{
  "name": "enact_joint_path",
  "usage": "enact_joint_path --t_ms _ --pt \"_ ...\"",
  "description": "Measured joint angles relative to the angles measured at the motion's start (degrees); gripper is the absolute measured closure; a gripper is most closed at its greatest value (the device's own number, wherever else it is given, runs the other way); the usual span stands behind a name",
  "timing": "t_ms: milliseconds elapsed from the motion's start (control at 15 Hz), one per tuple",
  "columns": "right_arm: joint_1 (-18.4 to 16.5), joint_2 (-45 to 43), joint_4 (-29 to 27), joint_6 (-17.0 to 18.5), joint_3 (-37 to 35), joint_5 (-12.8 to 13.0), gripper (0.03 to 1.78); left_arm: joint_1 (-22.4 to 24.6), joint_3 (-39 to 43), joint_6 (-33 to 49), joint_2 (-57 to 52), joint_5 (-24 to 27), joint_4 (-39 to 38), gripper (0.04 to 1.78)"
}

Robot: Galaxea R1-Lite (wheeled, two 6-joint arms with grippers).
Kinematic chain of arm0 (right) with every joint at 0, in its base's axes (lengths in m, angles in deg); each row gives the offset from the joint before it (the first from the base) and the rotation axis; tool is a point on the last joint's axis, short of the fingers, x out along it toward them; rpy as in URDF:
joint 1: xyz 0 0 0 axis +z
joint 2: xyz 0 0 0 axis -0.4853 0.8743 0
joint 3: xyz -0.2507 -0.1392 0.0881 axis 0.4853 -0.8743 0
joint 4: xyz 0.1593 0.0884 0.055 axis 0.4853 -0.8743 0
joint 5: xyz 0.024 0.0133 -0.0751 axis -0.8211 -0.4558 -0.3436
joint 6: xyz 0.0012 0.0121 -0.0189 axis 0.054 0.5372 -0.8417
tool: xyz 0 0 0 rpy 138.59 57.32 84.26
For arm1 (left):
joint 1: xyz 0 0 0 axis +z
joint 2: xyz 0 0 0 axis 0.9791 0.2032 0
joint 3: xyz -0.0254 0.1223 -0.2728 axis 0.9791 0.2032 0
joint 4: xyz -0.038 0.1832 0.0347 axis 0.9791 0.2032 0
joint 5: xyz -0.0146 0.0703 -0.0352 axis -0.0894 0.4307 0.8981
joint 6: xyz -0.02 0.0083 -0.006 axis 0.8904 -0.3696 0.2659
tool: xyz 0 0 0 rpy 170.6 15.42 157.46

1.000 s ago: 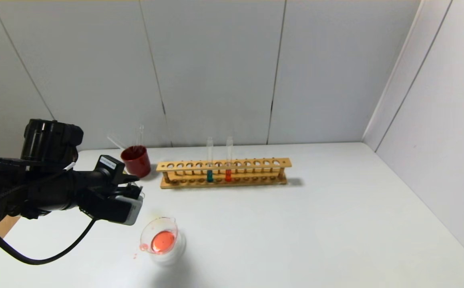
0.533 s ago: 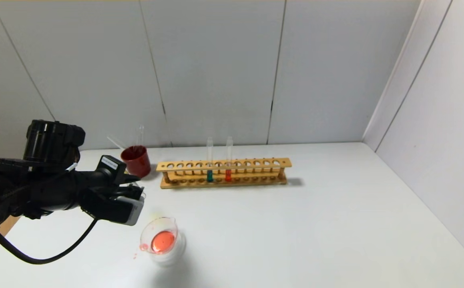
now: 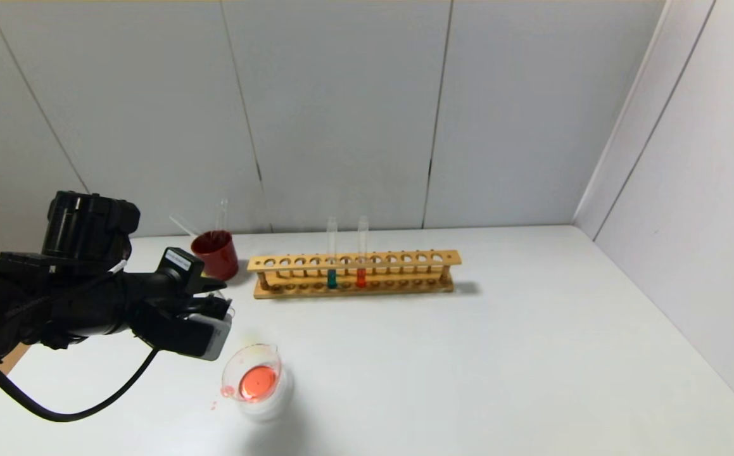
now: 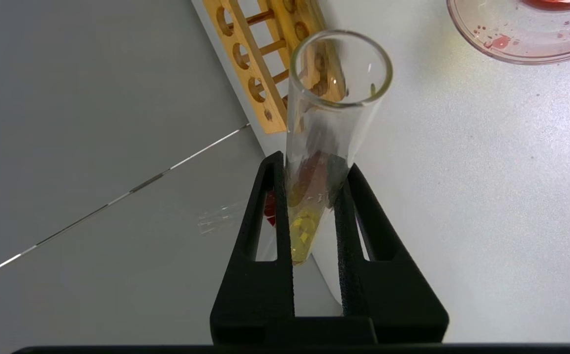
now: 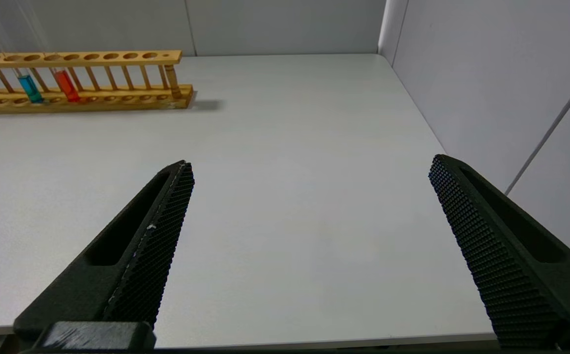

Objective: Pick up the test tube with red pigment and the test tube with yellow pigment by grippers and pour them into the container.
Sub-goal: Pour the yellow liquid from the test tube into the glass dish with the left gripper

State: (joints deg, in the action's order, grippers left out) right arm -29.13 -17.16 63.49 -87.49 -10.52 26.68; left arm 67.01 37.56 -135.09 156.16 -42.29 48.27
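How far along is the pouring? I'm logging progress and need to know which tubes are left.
The container already holds orange-red liquid, with splashes beside it. The left gripper is shut on the test tube with yellow pigment, near the container; yellow liquid is still inside, unpoured. A test tube with red pigment still stands in the rack. The right gripper is open and idle.

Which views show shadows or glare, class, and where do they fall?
Head view: the wooden rack casts a short shadow to its right, and the container a soft one below. Left wrist view: a glint on the rim of the test tube with yellow pigment, held by the left pincer.
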Motion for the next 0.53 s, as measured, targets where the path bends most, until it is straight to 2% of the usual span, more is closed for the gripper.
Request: enact_joint_path --t_ms 533 --pt "0.0 0.0 0.0 0.0 0.0 0.0 0.06 0.0 -0.1 0.0 0.0 1.5 -0.1 1.52"
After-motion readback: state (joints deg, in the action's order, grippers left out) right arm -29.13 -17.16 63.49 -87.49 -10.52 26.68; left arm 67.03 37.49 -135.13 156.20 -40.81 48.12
